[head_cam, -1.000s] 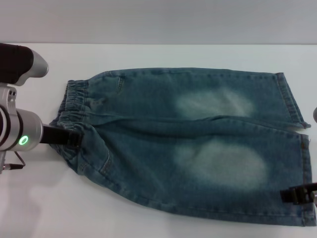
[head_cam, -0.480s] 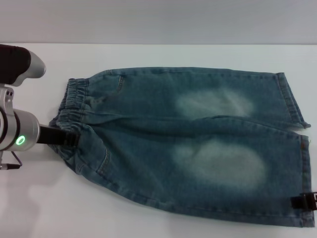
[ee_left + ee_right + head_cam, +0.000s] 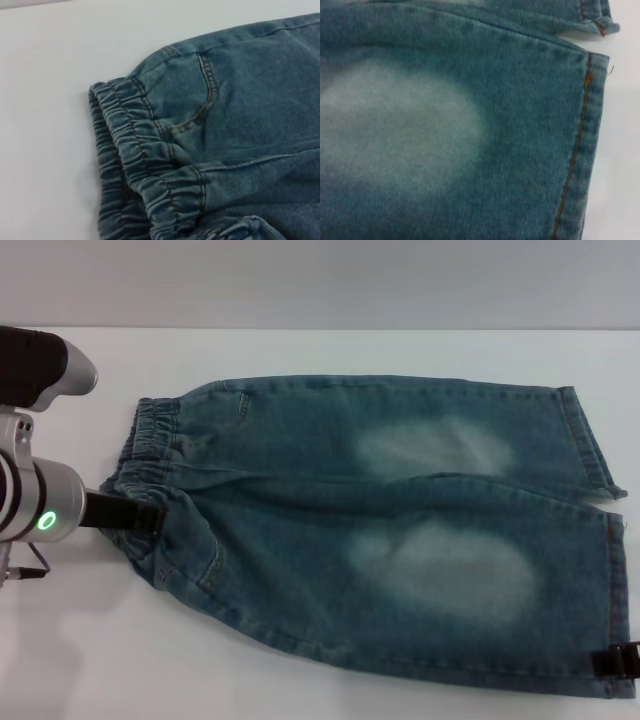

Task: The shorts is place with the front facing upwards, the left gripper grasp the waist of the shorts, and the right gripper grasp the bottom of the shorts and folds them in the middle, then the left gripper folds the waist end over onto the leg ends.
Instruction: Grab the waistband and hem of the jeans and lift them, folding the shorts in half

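Denim shorts spread flat on the white worktop, an end effector at each end.

At far left of the head view, the left end effector (image 3: 135, 517) reaches in from its silver arm, green light lit, and its black tip touches the gathered waist of the shorts (image 3: 150, 455) at the near corner; it is pinching the band. The shorts (image 3: 400, 540) lie with the waist pointing left and the legs running right, two pale faded patches (image 3: 440, 575) on the thighs and a curved pocket seam (image 3: 202, 100) just beside the waistband. The leg ends (image 3: 600, 540) lie flat at the right. The right end effector (image 3: 618, 662) shows only as a black tip at the near hem corner; its state cannot be told.
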